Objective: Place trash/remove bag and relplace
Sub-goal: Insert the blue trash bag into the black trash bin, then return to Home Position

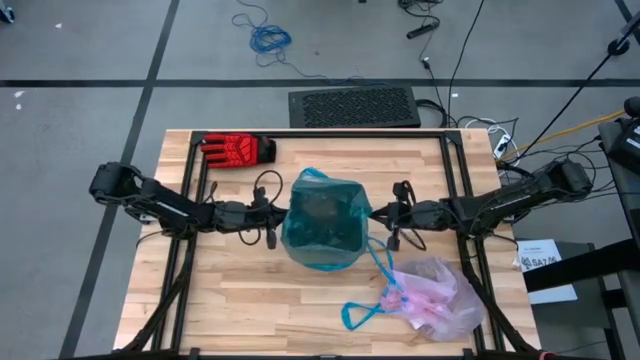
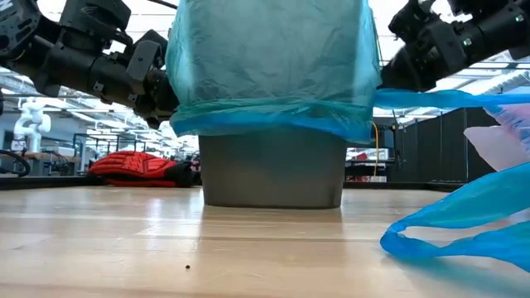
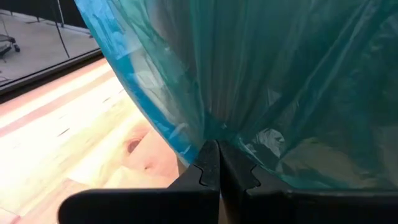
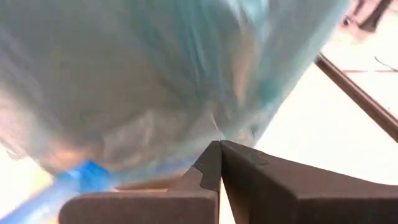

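A grey bin [image 2: 273, 174] stands mid-table with a teal-green plastic bag [image 1: 320, 215] drawn over its top and hanging partway down its walls. My left gripper [image 1: 283, 215] is shut on the teal bag's left side and my right gripper [image 1: 372, 213] on its right side. The bag, pale pink-white with blue drawstring loops [image 1: 360, 312], lies crumpled [image 1: 438, 298] on the table at the near right. One blue drawstring [image 2: 447, 98] runs up toward the bin's right side. The trash is hidden. My left gripper pinches a gather of the teal film [image 3: 214, 134] on the bag's left side between its two fingertips [image 3: 210, 163]. It comes nearly level from the table's left. The film runs in drawn pleats from the pinch up over the bin. My right gripper pinches a small gather of the teal film [image 4: 227, 134] on the bag's right side between its fingertips [image 4: 211, 160]. It comes from the table's right, slanting a little downward. The bag stays draped over the bin.
A red glove [image 1: 237, 148] lies at the table's far left. A black frame [image 1: 330, 133] runs around the tabletop's edges. Bare wood shows in front of the bin and at the near left. A black grille [image 1: 353, 106] and cables lie on the floor beyond.
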You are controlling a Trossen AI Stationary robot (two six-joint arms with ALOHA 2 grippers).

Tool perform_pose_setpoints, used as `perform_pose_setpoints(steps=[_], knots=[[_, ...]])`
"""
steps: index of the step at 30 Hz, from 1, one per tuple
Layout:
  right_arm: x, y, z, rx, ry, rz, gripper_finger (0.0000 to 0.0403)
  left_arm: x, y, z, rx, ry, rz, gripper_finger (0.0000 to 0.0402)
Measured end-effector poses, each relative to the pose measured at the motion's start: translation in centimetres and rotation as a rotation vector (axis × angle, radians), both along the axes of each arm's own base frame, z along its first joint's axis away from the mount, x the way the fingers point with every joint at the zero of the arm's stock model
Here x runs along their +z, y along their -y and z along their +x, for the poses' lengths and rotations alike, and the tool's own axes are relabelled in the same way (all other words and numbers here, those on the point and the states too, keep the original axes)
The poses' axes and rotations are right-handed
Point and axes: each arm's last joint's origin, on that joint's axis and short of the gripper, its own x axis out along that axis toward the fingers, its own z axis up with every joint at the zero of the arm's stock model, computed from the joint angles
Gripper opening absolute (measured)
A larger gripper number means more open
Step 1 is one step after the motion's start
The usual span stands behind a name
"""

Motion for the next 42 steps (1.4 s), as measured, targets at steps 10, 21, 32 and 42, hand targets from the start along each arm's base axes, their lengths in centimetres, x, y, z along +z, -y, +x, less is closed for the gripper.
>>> perform_pose_setpoints(steps=[10,21,32,42], knots=[[-0.8,-0.5,-1.8,0.000,0.009,0.007,0.0000,0.4,0.0,-0.4,-0.001,-0.012,0.028,0.0000],[2.4,-0.4,-4.2,0.131,0.168,-0.053,0.0000,3.0,-0.4,-2.5,0.009,-0.007,0.123,0.0000],[-0.3,1.0,-8.6,0.228,0.502,-0.026,0.0000,5.6,-2.1,-5.6,0.078,0.023,0.217,0.0000],[-0.9,2.4,-9.9,0.218,0.565,-0.058,0.0000,6.3,-5.2,-6.7,0.102,0.075,0.197,0.0000]])
